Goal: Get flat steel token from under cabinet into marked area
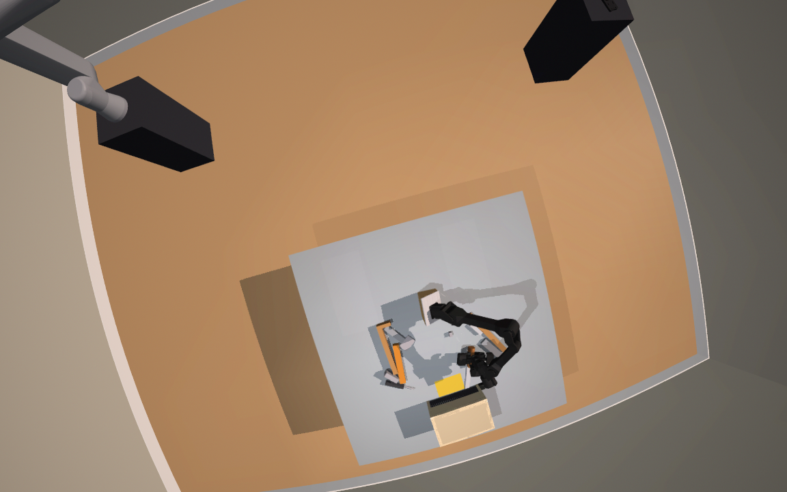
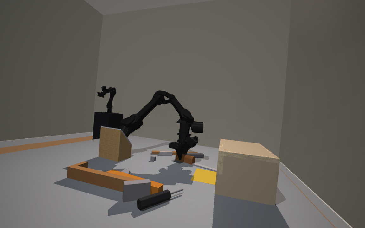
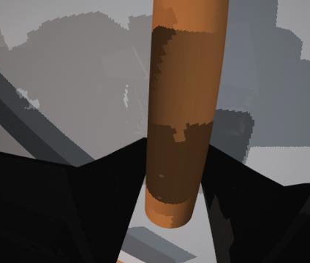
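My gripper [image 1: 471, 353] [image 2: 180, 158] [image 3: 175, 147] is shut on the orange round handle [image 2: 189, 159] [image 3: 184, 80] of a tool, low over the table. The tool's thin pale shaft [image 1: 467, 376] [image 2: 205, 166] runs from the handle toward the cabinet [image 1: 462, 421] [image 2: 246, 175], along one side of the yellow marked area [image 1: 449, 385] [image 2: 203, 176]. The shaft's far end is hidden by the cabinet in the exterior view, so I cannot tell how far it reaches. Dark vent slots [image 1: 452, 398] line the cabinet's front. The steel token is not visible in any view.
An orange angled bar [image 1: 386, 348] [image 2: 95, 177], a grey block [image 2: 137, 190] and a black-handled screwdriver [image 2: 154, 199] lie on the side opposite my gripper. A small grey cube [image 1: 449, 333] [image 2: 152, 158] lies nearer the arm's base. Orange and grey bars [image 2: 165, 153] lie behind the gripper.
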`<state>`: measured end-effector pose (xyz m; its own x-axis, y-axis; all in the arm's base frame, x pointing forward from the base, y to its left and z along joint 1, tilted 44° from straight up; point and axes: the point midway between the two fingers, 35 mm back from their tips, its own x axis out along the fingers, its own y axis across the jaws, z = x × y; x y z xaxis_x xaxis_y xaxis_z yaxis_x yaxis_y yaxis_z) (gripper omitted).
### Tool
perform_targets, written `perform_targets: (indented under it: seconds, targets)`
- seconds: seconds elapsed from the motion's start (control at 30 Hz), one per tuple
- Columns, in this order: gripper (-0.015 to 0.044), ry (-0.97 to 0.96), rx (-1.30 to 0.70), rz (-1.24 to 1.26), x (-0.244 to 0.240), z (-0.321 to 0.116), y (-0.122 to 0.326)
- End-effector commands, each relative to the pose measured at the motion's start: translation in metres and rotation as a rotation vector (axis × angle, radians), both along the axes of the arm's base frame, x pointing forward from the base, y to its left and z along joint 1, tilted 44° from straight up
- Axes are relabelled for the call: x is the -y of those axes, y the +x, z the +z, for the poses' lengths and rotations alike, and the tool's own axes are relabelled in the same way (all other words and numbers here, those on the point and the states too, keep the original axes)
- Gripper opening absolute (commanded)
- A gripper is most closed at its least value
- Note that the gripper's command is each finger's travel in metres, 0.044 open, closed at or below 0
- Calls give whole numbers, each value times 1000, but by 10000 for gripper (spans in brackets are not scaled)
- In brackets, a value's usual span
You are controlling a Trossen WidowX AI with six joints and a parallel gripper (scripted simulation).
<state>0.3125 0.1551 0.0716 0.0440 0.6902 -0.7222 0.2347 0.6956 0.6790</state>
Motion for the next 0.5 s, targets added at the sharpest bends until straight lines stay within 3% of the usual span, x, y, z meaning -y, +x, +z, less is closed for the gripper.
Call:
perform_targets:
  seconds: [0.0, 0.47]
  targets:
    - [0, 3, 5, 4, 0, 0, 6]
    - [0, 2, 6, 5, 4, -2, 22]
